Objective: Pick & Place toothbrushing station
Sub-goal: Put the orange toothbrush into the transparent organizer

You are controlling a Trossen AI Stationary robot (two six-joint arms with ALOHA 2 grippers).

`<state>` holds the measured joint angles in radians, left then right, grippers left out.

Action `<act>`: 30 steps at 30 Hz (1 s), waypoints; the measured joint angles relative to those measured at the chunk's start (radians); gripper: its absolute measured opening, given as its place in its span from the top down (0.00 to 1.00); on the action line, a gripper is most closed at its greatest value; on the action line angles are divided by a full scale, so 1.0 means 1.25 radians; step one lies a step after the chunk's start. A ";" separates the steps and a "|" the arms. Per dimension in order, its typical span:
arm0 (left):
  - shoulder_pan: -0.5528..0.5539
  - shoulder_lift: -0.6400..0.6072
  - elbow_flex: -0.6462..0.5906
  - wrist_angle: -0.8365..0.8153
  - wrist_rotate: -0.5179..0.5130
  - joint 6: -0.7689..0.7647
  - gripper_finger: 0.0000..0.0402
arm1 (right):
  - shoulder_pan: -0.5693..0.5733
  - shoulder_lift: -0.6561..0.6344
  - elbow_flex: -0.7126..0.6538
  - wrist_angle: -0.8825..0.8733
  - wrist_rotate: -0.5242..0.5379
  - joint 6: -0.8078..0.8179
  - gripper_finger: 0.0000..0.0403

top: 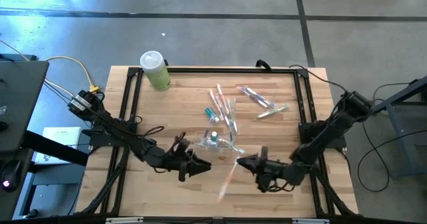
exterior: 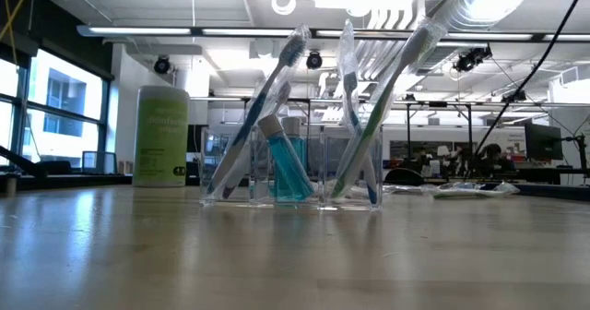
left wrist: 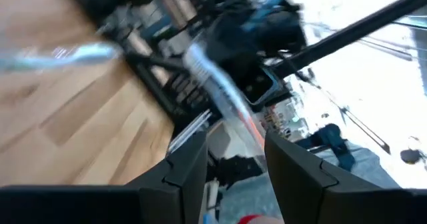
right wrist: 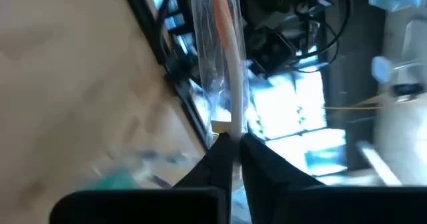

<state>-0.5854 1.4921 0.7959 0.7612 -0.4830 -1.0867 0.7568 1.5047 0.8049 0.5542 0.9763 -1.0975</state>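
Observation:
A clear organizer stands mid-table with toothbrushes upright in it and a small blue bottle. My right gripper is just right of it, near the front, shut on a wrapped orange-and-white toothbrush. My left gripper faces it from the left, open with nothing between its fingers; the wrapped toothbrush shows just beyond its fingertips. Several wrapped toothbrushes lie flat on the table behind the organizer. My right gripper pinches one end of the wrapped toothbrush between its two fingertips, wrapper and all. The fingers come level from the table's right side. The brush sticks out beyond the fingertips, slanting toward the near edge, lifted clear of the table.
A green bottle with a white cap stands at the far left corner. More wrapped brushes lie at the far right. A black frame runs along the table's sides. Bare wood lies near the front left.

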 joint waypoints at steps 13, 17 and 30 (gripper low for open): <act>0.033 0.000 0.000 -0.080 0.147 -0.097 0.63 | -0.049 0.190 0.168 0.033 0.116 -0.273 0.97; 0.043 0.000 0.000 -0.110 0.164 -0.095 0.63 | -0.072 0.201 0.185 0.030 0.108 -0.295 0.97; 0.048 0.000 0.000 -0.162 0.172 -0.022 0.66 | -0.114 0.201 0.186 -0.025 0.094 -0.253 0.96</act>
<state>-0.5255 1.4923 0.7959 0.5588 -0.2676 -1.1139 0.6147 1.7561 1.0378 0.5224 1.0939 -1.4138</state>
